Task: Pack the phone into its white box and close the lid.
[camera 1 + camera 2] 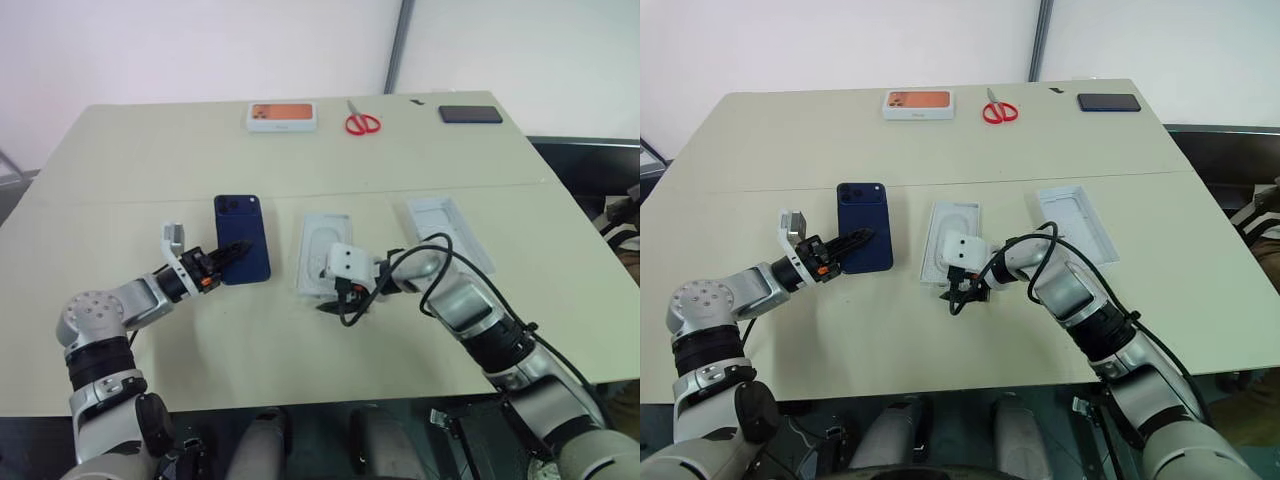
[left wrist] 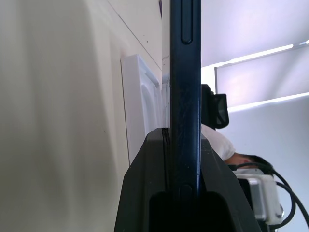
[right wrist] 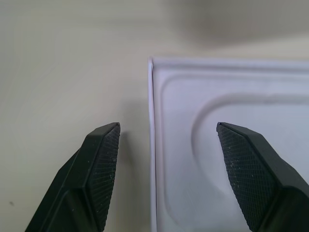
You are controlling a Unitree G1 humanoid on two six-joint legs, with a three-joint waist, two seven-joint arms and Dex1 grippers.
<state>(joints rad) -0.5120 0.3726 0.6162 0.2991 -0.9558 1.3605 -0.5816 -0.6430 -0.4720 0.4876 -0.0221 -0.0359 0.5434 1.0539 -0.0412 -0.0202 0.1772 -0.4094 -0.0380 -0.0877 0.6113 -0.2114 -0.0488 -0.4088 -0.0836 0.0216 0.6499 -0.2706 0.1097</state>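
navy, stiff, slick glass: the phone (image 1: 243,237) is clenched edgewise by the left gripper (image 1: 222,259); the right gripper (image 3: 166,174) is released, straddling the white box (image 3: 227,145) rim.

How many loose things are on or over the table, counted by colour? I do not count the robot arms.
White: 3 (white tray, white shell, box with orange picture)
Dark blue: 1 (phone, held in the left gripper)
Red: 1 (scissors)
Black: 1 (slab)
Total: 6
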